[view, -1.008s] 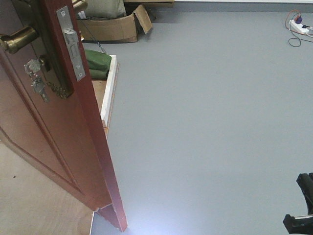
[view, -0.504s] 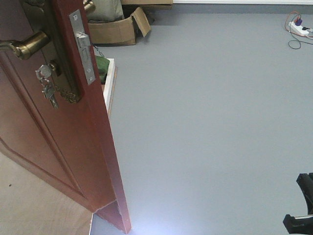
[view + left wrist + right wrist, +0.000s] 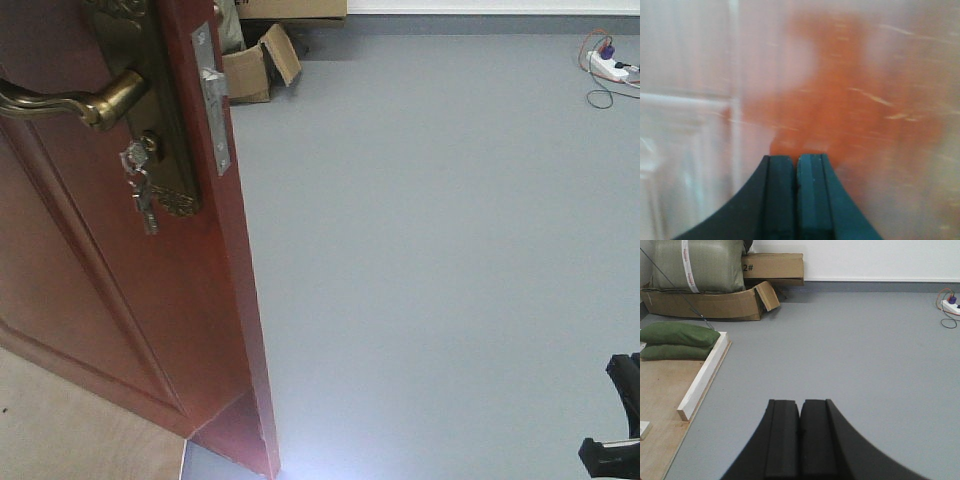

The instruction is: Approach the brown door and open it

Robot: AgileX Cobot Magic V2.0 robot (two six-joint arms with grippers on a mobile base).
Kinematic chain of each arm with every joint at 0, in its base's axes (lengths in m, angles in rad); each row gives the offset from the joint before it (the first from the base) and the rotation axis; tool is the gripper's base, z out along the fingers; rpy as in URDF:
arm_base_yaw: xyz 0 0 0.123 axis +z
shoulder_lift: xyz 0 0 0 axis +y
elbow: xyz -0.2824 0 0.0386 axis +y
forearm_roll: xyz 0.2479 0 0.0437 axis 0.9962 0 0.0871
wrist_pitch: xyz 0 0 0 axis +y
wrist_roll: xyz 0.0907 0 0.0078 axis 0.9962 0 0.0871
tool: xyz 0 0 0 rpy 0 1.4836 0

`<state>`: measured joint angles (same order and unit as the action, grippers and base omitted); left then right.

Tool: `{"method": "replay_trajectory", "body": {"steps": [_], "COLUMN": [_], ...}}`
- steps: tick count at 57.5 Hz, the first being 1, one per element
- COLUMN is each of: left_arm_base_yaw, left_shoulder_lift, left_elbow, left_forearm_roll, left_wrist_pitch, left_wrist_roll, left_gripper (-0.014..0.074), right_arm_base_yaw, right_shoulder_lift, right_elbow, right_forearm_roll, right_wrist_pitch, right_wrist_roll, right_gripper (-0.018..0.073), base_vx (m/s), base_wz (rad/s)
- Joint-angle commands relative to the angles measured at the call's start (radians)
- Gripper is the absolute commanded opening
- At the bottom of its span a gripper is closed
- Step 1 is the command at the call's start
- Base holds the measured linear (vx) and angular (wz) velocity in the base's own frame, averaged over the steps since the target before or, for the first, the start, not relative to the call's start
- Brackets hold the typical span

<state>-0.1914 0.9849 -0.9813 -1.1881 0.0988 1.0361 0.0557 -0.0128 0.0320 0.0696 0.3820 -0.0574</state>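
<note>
The brown door (image 3: 120, 300) fills the left of the front view, its edge turned toward me. On it are a brass lever handle (image 3: 70, 100), small silver keys (image 3: 142, 195) and a steel latch plate (image 3: 212, 100). My left gripper (image 3: 796, 159) is shut with nothing in it, right up against a blurred reddish-brown panel (image 3: 850, 100) of the door. My right gripper (image 3: 800, 404) is shut and empty, held over bare grey floor (image 3: 865, 350). A black part of the right arm (image 3: 615, 430) shows at the lower right of the front view.
Cardboard boxes (image 3: 715, 302), a large green sack (image 3: 695, 265) and green bags (image 3: 677, 340) lie at the back left. A white wooden beam (image 3: 705, 375) edges a plywood base (image 3: 660, 405). A power strip with cables (image 3: 610, 65) lies far right by the wall.
The door has shifted right and grown larger in the front view, hiding the white beam and green bags behind it. The handle and keys have moved right.
</note>
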Motion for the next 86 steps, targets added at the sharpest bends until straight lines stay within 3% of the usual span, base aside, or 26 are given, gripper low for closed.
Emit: {"method": "replay_trajectory", "body": {"steps": [1, 86], "left_arm_base_yaw": [-0.007, -0.007], "left_shoulder_lift": [-0.011, -0.011], "left_elbow": [-0.032, -0.032], "left_forearm_roll": [-0.008, -0.008], "left_wrist_pitch": [-0.036, -0.036], "left_wrist_roll": [-0.001, -0.001], "left_gripper": [-0.0003, -0.0003], "right_arm_base_yaw": [-0.002, -0.002], "right_shoulder_lift": [-0.006, -0.006], "right_elbow": [0.003, 0.003], "right_forearm_roll": [-0.006, -0.006], "right_wrist_pitch": [-0.078, -0.081], "right_wrist_roll": [-0.009, -0.009], "right_gripper": [0.0, 0.0], "base_vx": [0.17, 0.16], "base_wz": [-0.03, -0.02]}}
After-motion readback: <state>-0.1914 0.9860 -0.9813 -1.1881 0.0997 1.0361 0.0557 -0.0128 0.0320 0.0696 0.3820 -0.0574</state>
